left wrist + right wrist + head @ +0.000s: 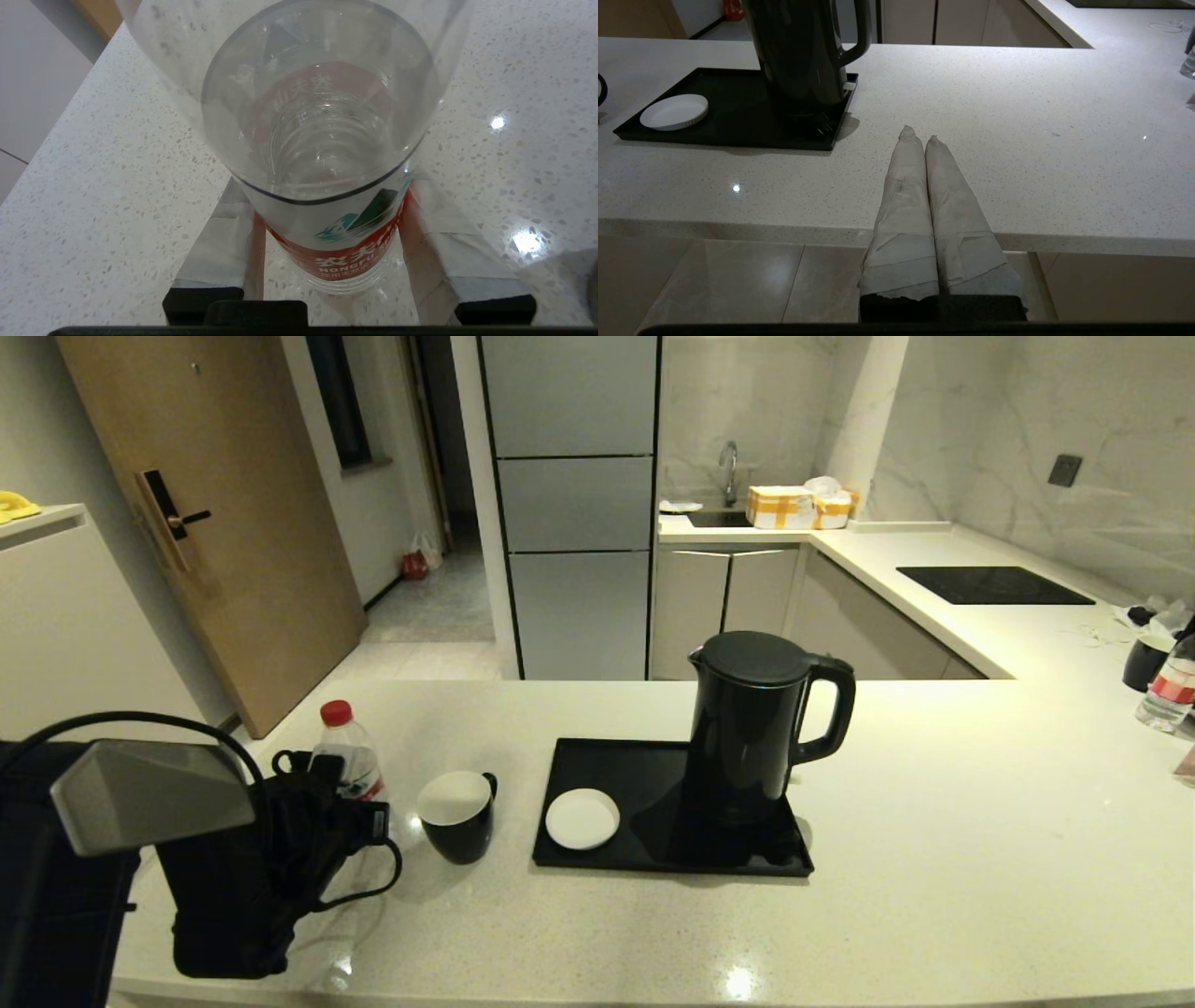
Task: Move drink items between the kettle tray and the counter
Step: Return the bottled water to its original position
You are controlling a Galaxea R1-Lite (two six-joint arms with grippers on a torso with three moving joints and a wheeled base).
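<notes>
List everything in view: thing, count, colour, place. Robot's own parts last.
kettle: 1, black, upright on the right half of the tray
tray: 1, black, on the counter, centre
saucer: 1, white, on the tray's left part
mug: 1, black with white inside, on the counter left of the tray
water bottle: 1, clear with red cap and label, on the counter left of the mug
counter: 1, off-white speckled
second bottle and dark cup: 1 each, far right of the counter
left hand: 1, fingers either side of the water bottle
right hand: 1, shut, empty, near the counter's front edge
</notes>
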